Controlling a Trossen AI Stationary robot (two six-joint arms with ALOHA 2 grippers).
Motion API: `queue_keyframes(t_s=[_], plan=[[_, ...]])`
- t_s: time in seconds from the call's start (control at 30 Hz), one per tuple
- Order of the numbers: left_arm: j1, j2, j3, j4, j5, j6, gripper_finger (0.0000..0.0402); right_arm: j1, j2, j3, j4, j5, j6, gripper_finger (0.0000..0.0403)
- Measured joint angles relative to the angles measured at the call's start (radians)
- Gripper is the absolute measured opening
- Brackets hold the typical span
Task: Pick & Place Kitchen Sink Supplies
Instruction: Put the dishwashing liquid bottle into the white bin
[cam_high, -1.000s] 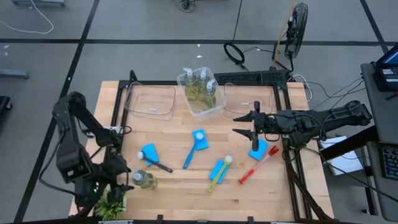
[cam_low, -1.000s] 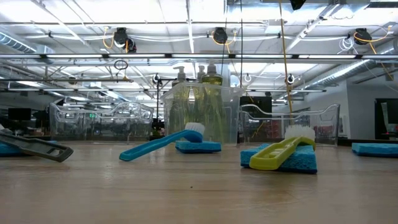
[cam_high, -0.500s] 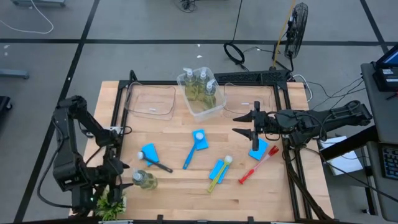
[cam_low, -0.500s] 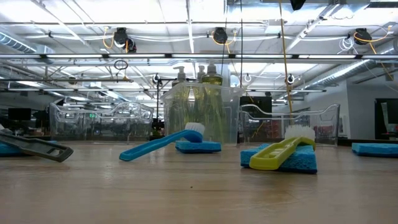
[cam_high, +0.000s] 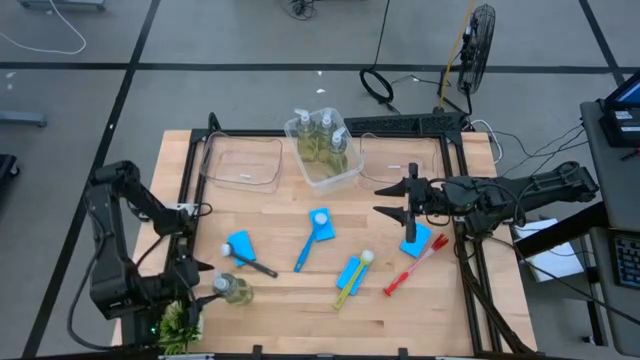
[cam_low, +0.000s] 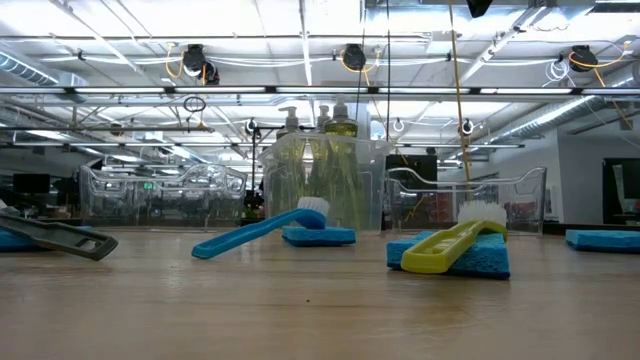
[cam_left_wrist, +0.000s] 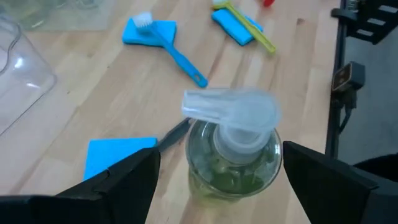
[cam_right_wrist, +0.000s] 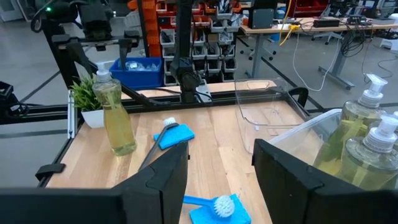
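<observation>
Shifting its elbow slightly since the earlier frame, the left arm is keeping its left gripper (cam_left_wrist: 217, 180) spread on either side of the lone soap pump bottle (cam_high: 234, 289) standing on the tabletop (cam_high: 290, 300) beside the potted plant (cam_high: 178, 325). Right gripper (cam_high: 405, 200) is hovering unchanged, half-spread, above a blue sponge (cam_high: 416, 238).
</observation>
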Motion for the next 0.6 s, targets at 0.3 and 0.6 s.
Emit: queue_keyframes(t_s=[0.3, 0.6], plan=[[0.015, 0.068, -0.001, -0.024, -0.056, -0.068, 0.0335, 0.000, 0.000, 0.000, 0.000, 0.000, 0.000, 0.0171], [0.029, 0.106, -0.010, -0.078, -0.166, -0.136, 0.0335, 0.000, 0.000, 0.000, 0.000, -0.002, 0.011, 0.0171]])
